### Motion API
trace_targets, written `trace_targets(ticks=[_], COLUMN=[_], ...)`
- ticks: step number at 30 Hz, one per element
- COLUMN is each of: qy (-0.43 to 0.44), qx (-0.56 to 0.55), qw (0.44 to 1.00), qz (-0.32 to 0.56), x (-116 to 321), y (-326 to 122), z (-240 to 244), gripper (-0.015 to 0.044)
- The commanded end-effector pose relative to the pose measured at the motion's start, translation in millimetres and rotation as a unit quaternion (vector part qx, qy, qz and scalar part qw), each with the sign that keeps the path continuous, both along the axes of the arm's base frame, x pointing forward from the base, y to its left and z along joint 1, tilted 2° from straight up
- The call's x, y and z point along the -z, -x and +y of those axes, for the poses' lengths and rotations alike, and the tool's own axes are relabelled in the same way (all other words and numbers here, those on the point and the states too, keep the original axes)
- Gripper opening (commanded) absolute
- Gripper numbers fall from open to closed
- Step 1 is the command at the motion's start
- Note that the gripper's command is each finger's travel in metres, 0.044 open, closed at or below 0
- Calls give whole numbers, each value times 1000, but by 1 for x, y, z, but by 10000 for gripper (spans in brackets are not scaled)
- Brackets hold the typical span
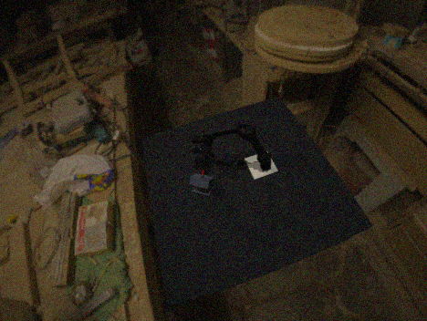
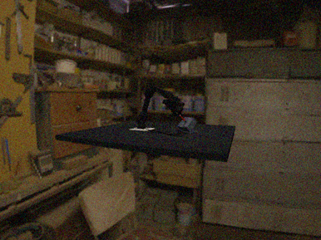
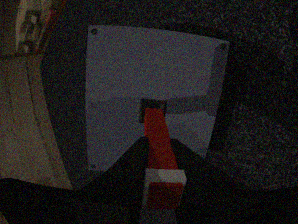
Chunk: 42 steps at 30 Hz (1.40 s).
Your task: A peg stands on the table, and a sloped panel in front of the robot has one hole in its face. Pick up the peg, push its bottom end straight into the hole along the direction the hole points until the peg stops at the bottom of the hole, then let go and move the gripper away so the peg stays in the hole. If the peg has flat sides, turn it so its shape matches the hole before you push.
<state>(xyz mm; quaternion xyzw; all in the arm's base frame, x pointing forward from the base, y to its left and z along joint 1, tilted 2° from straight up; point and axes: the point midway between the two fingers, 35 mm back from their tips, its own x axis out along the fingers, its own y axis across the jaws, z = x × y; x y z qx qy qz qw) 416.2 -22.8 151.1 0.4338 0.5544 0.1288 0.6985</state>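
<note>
While its fingers stand nearly closed, gripping the red peg (image 1: 203, 172) (image 2: 182, 118) (image 3: 159, 142), the hand (image 1: 201, 160) (image 2: 178, 111) (image 3: 157, 145) hangs above the worktop (image 1: 255, 219) (image 2: 170, 144). In the wrist view, the peg's far end points toward twelve o'clock, overlapping the square hole (image 3: 143, 111) in the sloped panel (image 1: 201, 181) (image 2: 187, 125) (image 3: 145, 65).
</note>
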Motion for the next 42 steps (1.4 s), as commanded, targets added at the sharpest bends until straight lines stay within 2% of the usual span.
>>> trace_targets(ticks=[1,42], qy=[-3,-1], qx=[0,0], qw=[1000,1000], qz=[3,0], x=[4,10], y=[0,-2], z=[4,10], gripper=[0,0])
